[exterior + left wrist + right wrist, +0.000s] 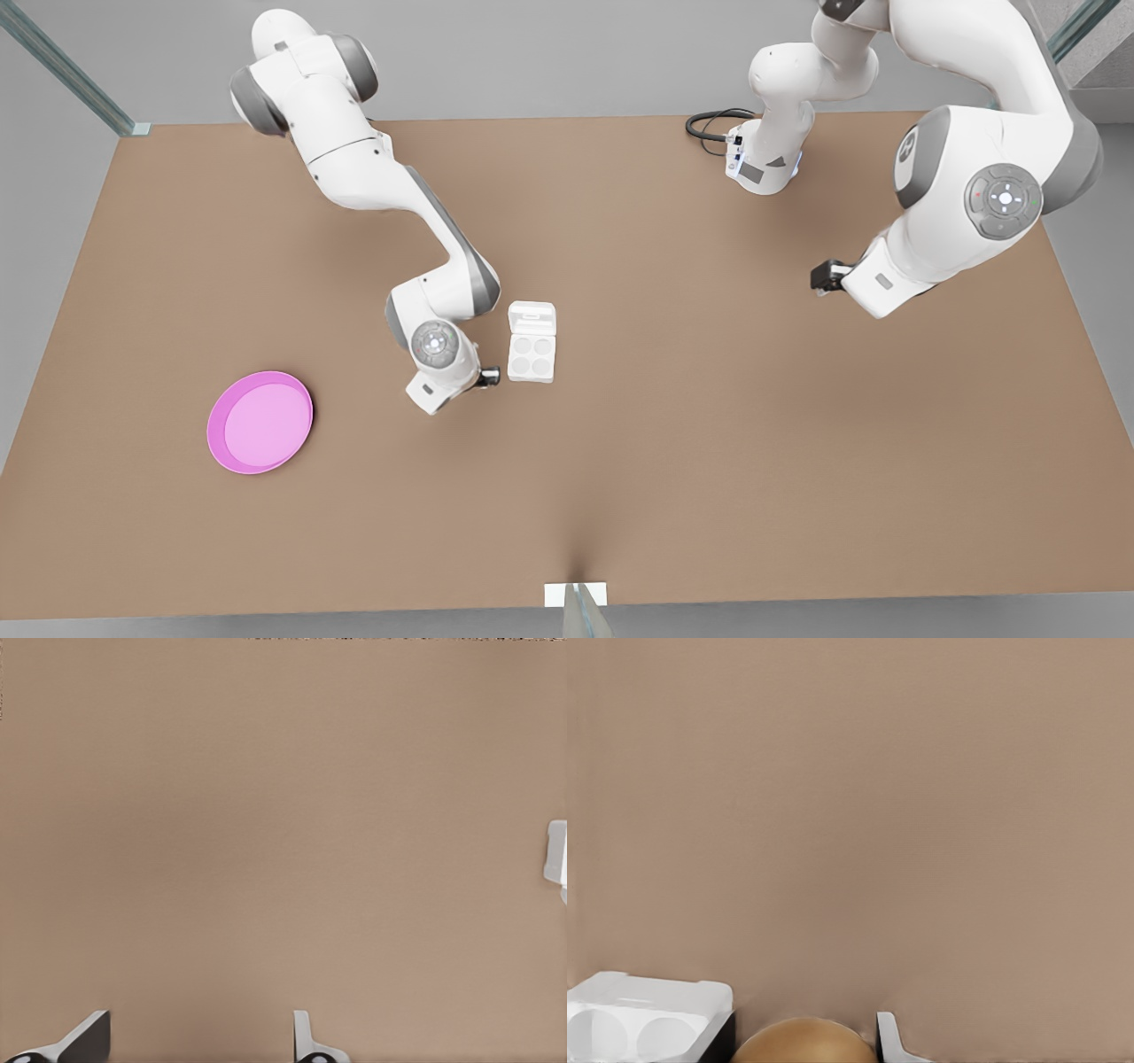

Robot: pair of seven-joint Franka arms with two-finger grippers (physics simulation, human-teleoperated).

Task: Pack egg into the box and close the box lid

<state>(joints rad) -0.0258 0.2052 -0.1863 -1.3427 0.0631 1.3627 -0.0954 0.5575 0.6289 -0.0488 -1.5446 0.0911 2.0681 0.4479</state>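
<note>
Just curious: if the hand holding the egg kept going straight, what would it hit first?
The right hand, with the egg, would probably meet bare table just beside the box; depth is unclear.

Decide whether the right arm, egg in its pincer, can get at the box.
Probably yes: the right pincer, shut on the egg, hangs right beside the box, whose lid lies open, with nothing between them. The left pincer waits far off, open.

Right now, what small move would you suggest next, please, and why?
Probably carry the right gripper sideways over the nearest cup of the box. It holds the egg just beside the box, all four cups look empty, and the box lid lies open. The left gripper waits apart, open.
</note>
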